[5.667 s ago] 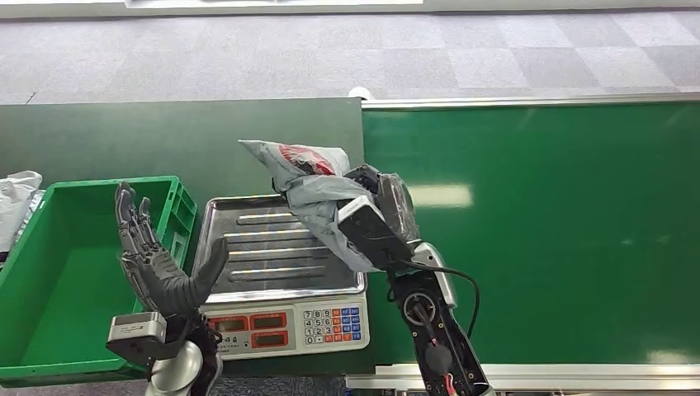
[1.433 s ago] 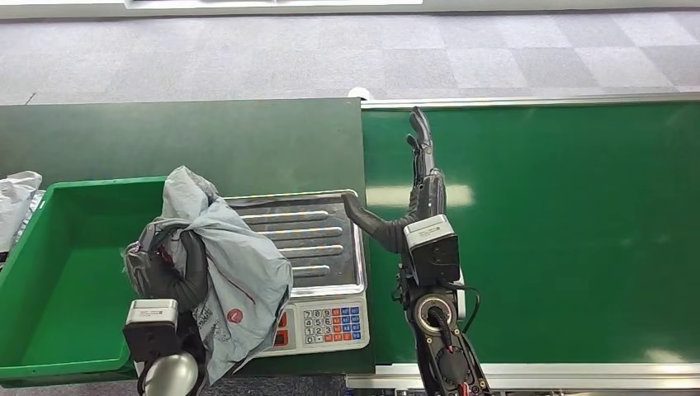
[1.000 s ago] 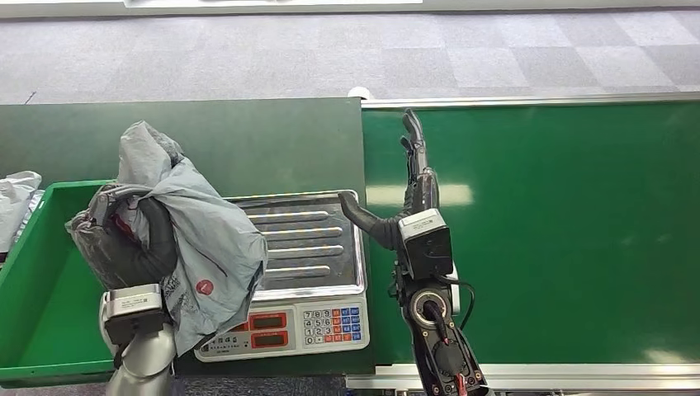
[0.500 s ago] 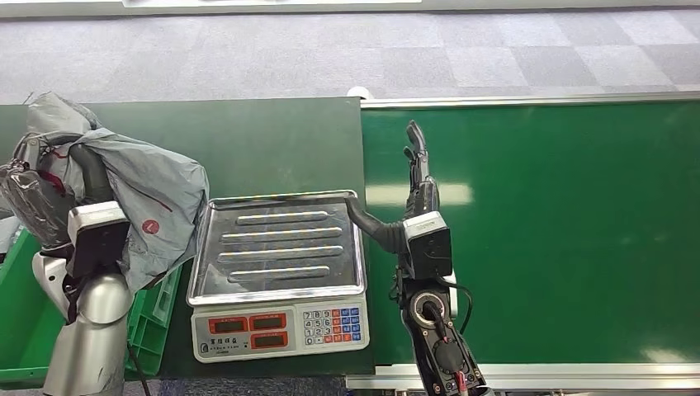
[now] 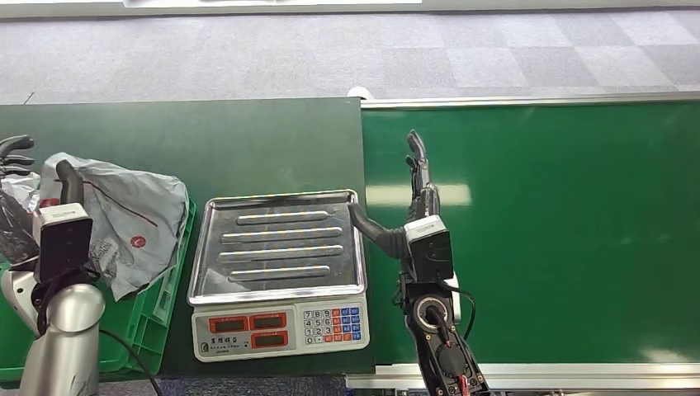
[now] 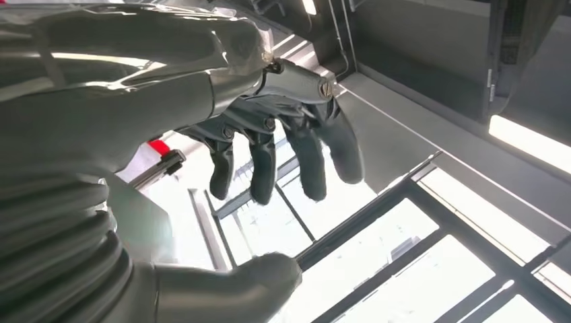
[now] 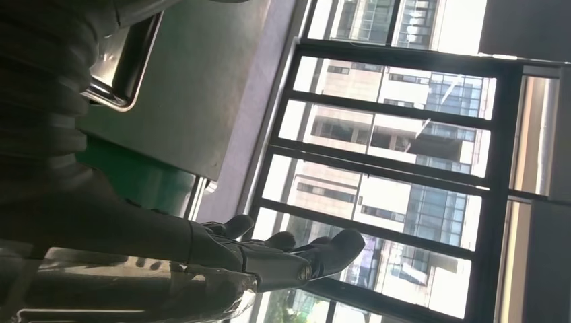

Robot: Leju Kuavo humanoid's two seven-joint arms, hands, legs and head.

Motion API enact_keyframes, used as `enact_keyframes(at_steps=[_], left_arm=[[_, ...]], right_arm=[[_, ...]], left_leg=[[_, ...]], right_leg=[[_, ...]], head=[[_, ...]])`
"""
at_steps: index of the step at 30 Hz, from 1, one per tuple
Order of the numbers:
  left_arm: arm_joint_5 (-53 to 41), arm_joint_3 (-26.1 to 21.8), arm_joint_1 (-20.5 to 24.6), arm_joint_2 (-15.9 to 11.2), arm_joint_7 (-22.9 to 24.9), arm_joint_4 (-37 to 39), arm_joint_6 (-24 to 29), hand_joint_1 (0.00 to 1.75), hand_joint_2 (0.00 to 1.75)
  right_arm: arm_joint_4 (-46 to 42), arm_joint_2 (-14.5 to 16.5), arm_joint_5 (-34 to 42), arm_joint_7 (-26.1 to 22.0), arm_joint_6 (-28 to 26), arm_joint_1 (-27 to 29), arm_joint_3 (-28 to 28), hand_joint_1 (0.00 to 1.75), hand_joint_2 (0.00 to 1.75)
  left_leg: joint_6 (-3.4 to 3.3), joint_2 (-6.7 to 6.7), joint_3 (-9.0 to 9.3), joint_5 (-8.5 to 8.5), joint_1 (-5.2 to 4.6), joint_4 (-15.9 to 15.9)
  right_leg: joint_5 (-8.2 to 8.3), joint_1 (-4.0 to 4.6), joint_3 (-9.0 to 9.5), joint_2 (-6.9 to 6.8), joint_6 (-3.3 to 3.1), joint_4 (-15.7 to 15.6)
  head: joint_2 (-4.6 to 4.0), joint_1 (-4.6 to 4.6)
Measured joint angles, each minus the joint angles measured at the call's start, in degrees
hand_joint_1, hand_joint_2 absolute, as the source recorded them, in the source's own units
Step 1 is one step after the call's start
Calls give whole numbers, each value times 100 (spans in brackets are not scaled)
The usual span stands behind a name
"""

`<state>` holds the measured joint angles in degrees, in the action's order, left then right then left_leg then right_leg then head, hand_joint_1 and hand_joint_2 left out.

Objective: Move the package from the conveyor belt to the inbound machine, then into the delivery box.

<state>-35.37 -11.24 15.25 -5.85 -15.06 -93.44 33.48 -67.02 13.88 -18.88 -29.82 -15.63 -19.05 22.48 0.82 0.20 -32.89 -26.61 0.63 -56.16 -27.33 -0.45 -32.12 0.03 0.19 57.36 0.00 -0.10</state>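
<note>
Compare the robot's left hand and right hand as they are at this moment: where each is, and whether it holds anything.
The left hand is far out by the green delivery box, beside the grey package lying on the box's edge; the right hand stands upright over the conveyor belt, next to the scale tray. The left hand's fingers curl loosely; the right hand's are straight. Both hold nothing, fingers apart.

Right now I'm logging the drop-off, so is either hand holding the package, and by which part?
Neither. The left hand is open with fingers spread, and the grey package lies on the green box rim. The right hand is open over the belt.
</note>
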Motion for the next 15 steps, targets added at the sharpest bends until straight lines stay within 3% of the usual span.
enact_keyframes(at_steps=[6,15], left_arm=[[309,-25,25,-14,-78,74,-177,0,175],[824,-40,102,0,-557,157,-144,0,175]], right_arm=[[5,0,20,9,85,2,-53,0,175],[57,1,50,13,202,3,-158,0,175]], left_leg=[[0,0,0,0,0,0],[0,0,1,0,0,0]], right_leg=[[0,0,-1,0,0,0],[0,0,-1,0,0,0]], head=[[0,-1],[0,-1]])
